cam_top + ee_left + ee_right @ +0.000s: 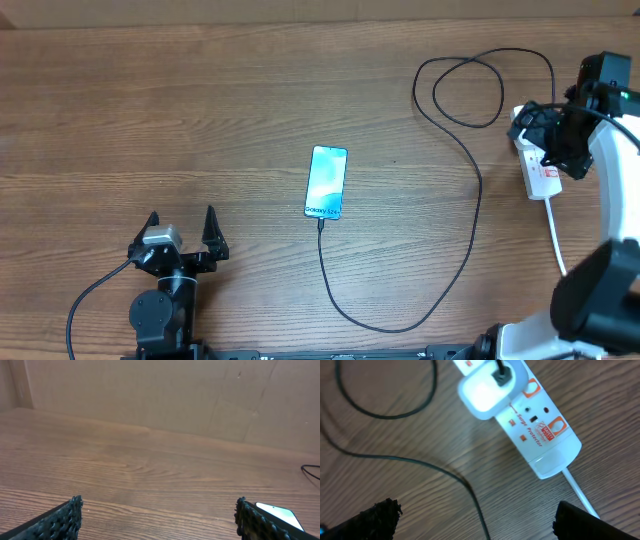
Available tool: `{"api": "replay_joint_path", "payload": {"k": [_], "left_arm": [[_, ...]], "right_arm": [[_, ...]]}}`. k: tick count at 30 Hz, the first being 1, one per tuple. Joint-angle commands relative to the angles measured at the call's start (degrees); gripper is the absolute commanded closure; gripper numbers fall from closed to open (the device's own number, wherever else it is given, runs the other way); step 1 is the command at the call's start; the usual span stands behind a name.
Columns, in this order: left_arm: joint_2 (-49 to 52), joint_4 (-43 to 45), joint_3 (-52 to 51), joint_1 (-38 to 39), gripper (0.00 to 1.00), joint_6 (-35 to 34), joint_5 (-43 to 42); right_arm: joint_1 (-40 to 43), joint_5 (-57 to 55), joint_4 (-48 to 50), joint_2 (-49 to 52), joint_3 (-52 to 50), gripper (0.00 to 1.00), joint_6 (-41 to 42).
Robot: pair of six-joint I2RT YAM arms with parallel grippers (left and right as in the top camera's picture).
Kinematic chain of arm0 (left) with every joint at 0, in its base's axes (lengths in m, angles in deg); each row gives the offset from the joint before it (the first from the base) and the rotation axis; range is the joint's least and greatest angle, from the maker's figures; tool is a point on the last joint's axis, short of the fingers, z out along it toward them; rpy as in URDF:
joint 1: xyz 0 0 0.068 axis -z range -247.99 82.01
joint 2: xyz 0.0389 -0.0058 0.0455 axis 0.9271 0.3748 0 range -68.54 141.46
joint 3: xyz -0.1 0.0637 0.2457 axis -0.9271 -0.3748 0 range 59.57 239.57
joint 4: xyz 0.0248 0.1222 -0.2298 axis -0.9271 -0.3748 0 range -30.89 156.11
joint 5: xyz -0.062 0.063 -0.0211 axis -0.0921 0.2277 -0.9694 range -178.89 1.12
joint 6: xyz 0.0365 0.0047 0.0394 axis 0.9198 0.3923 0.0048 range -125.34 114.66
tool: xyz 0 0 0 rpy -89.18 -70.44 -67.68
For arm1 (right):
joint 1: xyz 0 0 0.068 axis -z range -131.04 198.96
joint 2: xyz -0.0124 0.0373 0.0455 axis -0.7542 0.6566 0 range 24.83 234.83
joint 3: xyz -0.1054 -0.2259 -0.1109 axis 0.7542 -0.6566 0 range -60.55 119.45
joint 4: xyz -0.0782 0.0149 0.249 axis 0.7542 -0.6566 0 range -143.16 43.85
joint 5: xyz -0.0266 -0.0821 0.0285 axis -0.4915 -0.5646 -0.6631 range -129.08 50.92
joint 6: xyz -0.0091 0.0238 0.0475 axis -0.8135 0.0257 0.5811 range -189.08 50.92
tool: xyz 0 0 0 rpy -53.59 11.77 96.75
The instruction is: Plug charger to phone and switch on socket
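1. Where the overhead view is lowest, at lower left, the left gripper (pixel 181 222) sits with its fingers spread wide and nothing between them.
2. The phone (pixel 327 181) lies flat at the centre of the wooden table (pixel 150 100), screen up, well to the right of that gripper and apart from it.
3. The charger (pixel 478 200), a thin black cable, meets the phone's lower edge. Whether its tip is fully seated is too small to tell.
4. From there the cable dips towards the bottom edge, climbs right, and curls into loops at upper right.
5. The socket (pixel 535 425), a white strip, lies at the right edge of the overhead view, and its thick white cord (pixel 577 490) trails towards the bottom.
6. One outlet holds a white adapter (pixel 485 392), with the cable's black end pushed into it.
7. The right gripper (pixel 475 522) hangs over the socket, its fingers wide apart and gripping nothing, with the strip lying beyond its fingertips.
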Motion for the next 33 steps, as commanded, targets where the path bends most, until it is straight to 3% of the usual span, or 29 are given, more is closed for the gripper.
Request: {"api": "replay_joint_path", "payload": {"k": [1, 9, 20, 26, 33], "left_arm": [[-0.70, -0.17, -0.24, -0.61, 0.00, 0.44, 0.79], [-0.70, -0.15, -0.24, -0.61, 0.00, 0.44, 0.79], [-0.70, -0.17, -0.24, -0.61, 0.00, 0.42, 0.79], [-0.70, -0.17, -0.24, -0.61, 0.00, 0.44, 0.79], [-0.70, -0.15, -0.24, -0.61, 0.00, 0.44, 0.79]], "right_arm": [[-3.23, 0.09, 0.33, -12.76, 0.37, 0.00, 0.11], [-14.08, 0.09, 0.31, -25.05, 0.37, 0.00, 0.13], [-18.32, -1.01, 0.13, -26.18, -1.29, 0.00, 0.09], [-18.32, -0.94, 8.63, -26.38, -14.60, 0.00, -0.09], [-18.40, 1.33, 29.22, -29.33, -43.56, 0.00, -0.15]]}}
